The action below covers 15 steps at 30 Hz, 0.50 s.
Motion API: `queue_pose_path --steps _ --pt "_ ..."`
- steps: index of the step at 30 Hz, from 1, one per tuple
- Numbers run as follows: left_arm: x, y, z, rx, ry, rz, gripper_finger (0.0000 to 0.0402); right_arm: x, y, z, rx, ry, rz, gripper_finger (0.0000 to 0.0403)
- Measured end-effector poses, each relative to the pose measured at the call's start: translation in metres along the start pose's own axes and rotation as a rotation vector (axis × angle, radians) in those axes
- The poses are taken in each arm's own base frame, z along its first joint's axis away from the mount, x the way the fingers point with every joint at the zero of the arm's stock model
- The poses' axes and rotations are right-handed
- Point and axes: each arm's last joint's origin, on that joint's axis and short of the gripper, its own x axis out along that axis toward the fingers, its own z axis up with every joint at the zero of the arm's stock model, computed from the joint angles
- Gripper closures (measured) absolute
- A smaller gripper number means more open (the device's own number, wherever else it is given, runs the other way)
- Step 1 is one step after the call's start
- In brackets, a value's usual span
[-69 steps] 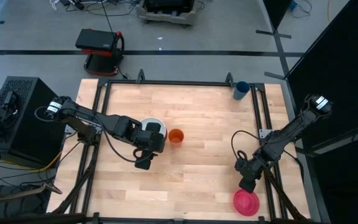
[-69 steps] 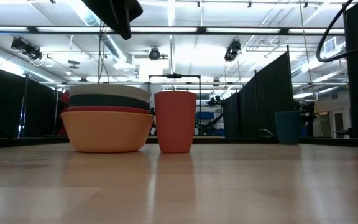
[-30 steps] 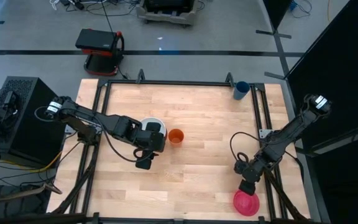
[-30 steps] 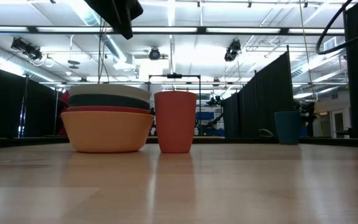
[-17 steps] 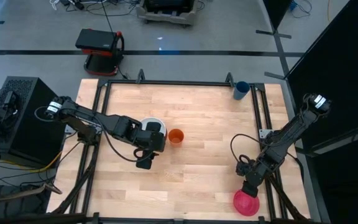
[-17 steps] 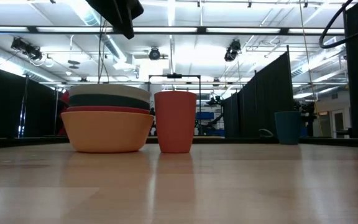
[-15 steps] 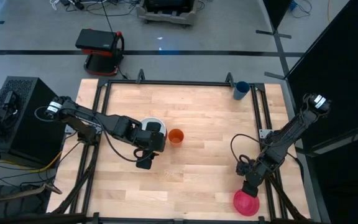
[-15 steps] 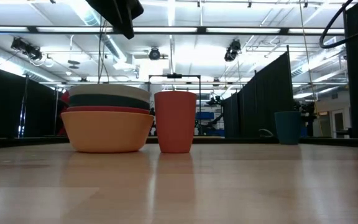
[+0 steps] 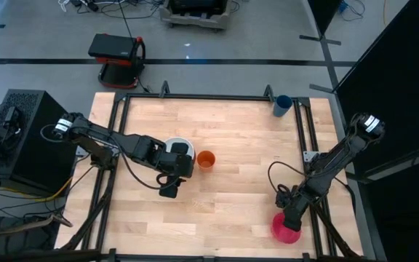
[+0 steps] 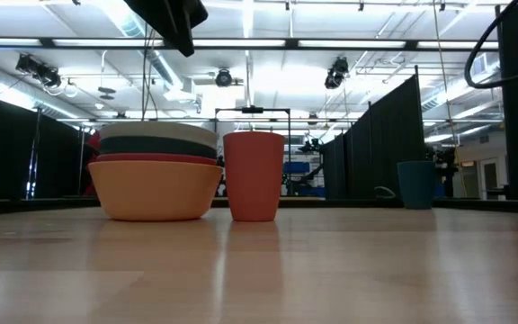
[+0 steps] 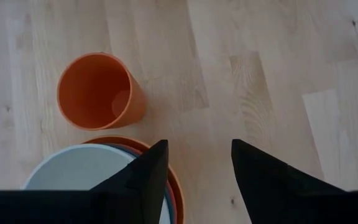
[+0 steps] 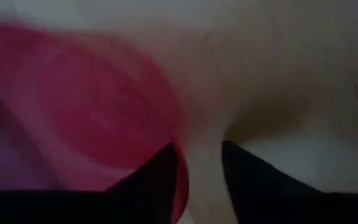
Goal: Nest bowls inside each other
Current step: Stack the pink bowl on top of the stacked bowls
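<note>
Down at the counter's near right corner sits the pink bowl (image 9: 286, 231), close to the front edge and well apart from the other bowls. The right claw (image 9: 290, 220) is on its rim: in the right wrist view the two dark fingers (image 12: 160, 168) straddle the bowl's edge (image 12: 92, 118), one finger inside the rim and one outside, with only a narrow gap between them. Whether they have clamped the rim I cannot tell; the bowl lies on the counter.

Left of centre stands the stack (image 10: 156, 175) of nested bowls: an orange bowl (image 10: 154, 191) at the bottom, a red one (image 10: 156, 158) in it, then a teal one (image 10: 158, 146), and a white one (image 9: 180, 143) on top. In the high view only the white bowl shows, partly under the left arm.

The left claw (image 9: 168, 191) hangs over the near side of the stack, holding nothing. In the left wrist view its fingers (image 11: 145, 174) stand apart, with bare wood between them and the stack's rim (image 11: 126, 146) just beside one finger.

An orange cup (image 9: 206, 159) stands upright just right of the stack, near it but not touching. A blue cup (image 9: 282, 105) stands at the counter's (image 9: 231, 196) far right corner, well apart from everything else.

On the floor beyond the far edge sits a red and black case (image 9: 116, 52), and a black box (image 9: 20, 131) stands left of the counter.
</note>
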Motion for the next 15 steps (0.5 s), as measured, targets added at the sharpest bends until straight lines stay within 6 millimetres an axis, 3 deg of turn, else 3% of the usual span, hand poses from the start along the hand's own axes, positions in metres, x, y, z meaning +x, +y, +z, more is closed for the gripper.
queue_pose_path --steps 2,15 --pt "-0.001 0.0 -0.001 -0.002 0.005 0.012 0.0241 -0.002 0.002 0.004 -0.013 -0.022 0.014 0.0365" --pt "-0.02 0.008 -0.016 -0.036 0.07 0.176 0.0269 -0.043 0.018 0.071 -0.209 -0.419 0.043 0.0395"
